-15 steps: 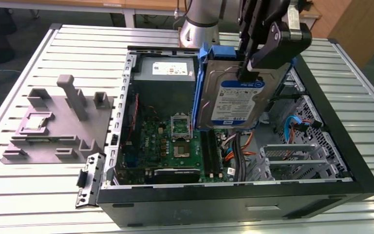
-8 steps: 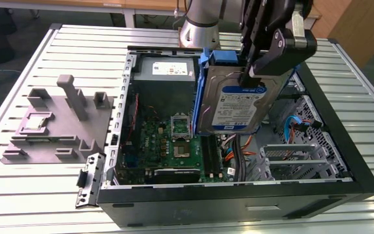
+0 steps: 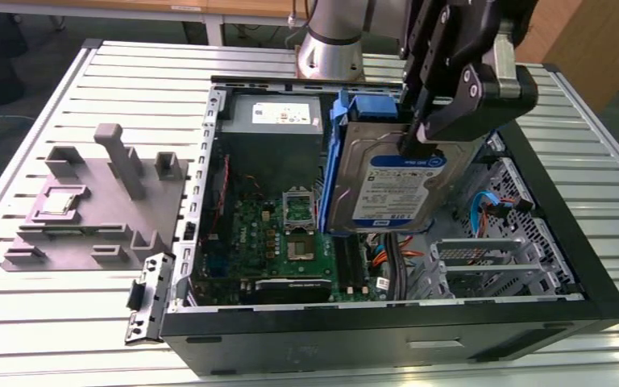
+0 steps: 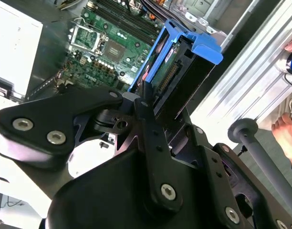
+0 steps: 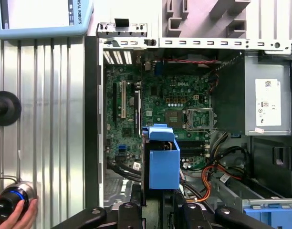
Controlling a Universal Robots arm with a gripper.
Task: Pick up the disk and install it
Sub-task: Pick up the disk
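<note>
Exterior view, disk [image 3: 396, 189] upright, long axis near vertical, fingers [image 3: 424, 137] clamped on it

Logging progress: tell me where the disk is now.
In the exterior view, the disk hangs upright, clamped in the gripper, over the open computer case, to the exterior view's right of the motherboard.

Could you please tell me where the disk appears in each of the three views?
Exterior view: disk hangs upright over the open case.
Second wrist view: disk edge-on, blue-railed, over the motherboard.
First wrist view: disk, blue carrier end, over the motherboard.
Shared landmark: the green motherboard.
</note>
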